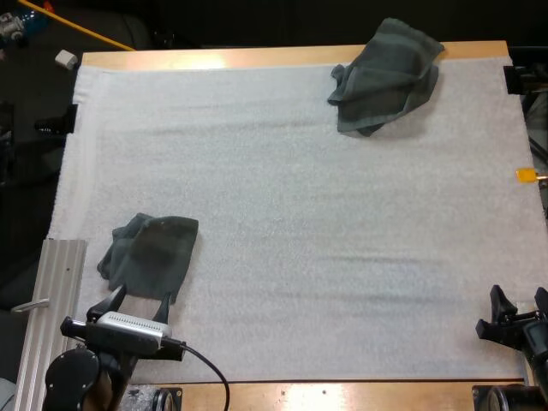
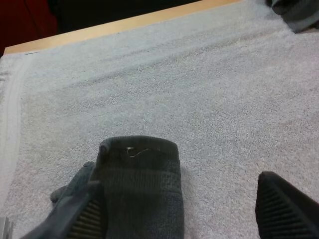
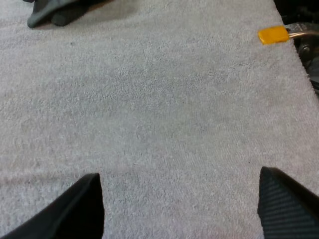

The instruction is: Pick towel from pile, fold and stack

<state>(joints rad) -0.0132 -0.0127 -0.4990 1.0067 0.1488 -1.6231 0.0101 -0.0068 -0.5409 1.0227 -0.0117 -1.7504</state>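
Note:
A crumpled dark grey-green towel (image 1: 385, 75) lies at the mat's far right; its edge also shows far off as the crumpled towel (image 2: 299, 12) (image 3: 55, 12). A smaller folded towel (image 1: 150, 253) lies flat at the near left. My left gripper (image 1: 139, 304) stands open at this folded towel's near edge. In the left wrist view one finger (image 2: 84, 219) overlaps the folded towel (image 2: 139, 184), while the other finger (image 2: 284, 204) is over bare mat. My right gripper (image 1: 516, 310) is open at the near right edge, and its fingers (image 3: 75, 209) are wide apart over bare mat.
The white mat (image 1: 300, 214) covers most of the wooden table. An aluminium rail (image 1: 51, 317) lies along the near left edge beside my left arm. An orange mark (image 1: 526, 175) sits at the mat's right edge.

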